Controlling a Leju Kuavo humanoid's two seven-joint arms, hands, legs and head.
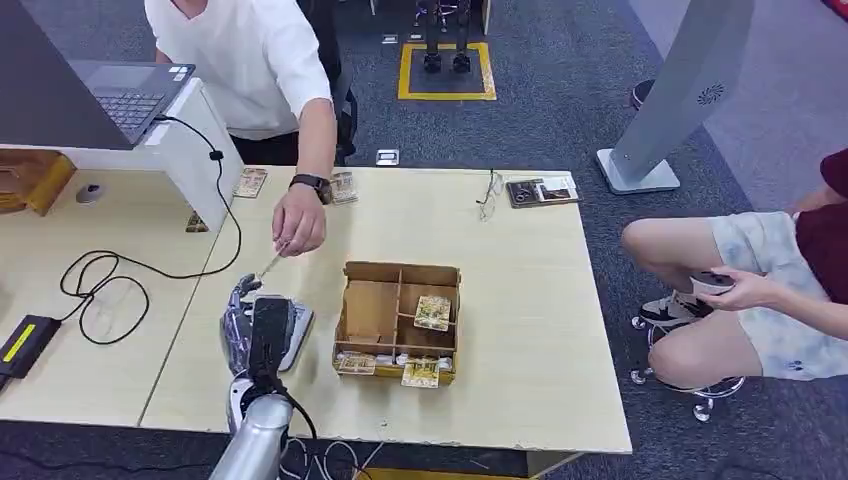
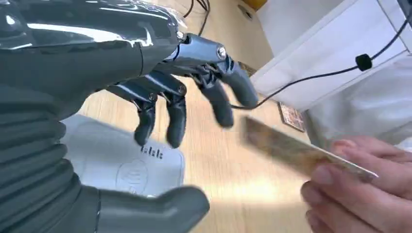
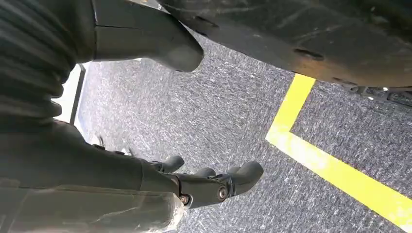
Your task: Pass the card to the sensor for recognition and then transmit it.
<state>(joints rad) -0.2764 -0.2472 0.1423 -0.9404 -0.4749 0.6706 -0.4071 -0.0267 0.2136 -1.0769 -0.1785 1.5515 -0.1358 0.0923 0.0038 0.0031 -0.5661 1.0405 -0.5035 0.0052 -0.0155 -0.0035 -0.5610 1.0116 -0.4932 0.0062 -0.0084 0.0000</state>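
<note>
Head view: left robot hand raised over the pale wooden desk, fingers apart and gripping nothing, poised directly above a flat white sensor pad that lies on the desk beneath its palm. Just beyond the fingertips, a person's hand with a dark wristwatch, pinching a thin patterned card that slants down toward the robot hand without touching it. To the right of the robot hand, an open brown cardboard box with dividers, one picture card lying in a compartment and more leaning along its near wall. Far off to its left, a looped black cable and a white stand carrying an open laptop. Left wrist view: robot hand spread wide, dark fingers curled slightly downward, thick grey thumb held well away from them, nothing between. White sensor pad right under the fingers; blurred card just ahead of the fingertips, apart from them, gripped at its far end by the person's hand. Right wrist view: right robot hand hanging over dark grey carpet floor with a yellow stripe, fingers loosely bent, thumb apart from them, empty.
</note>
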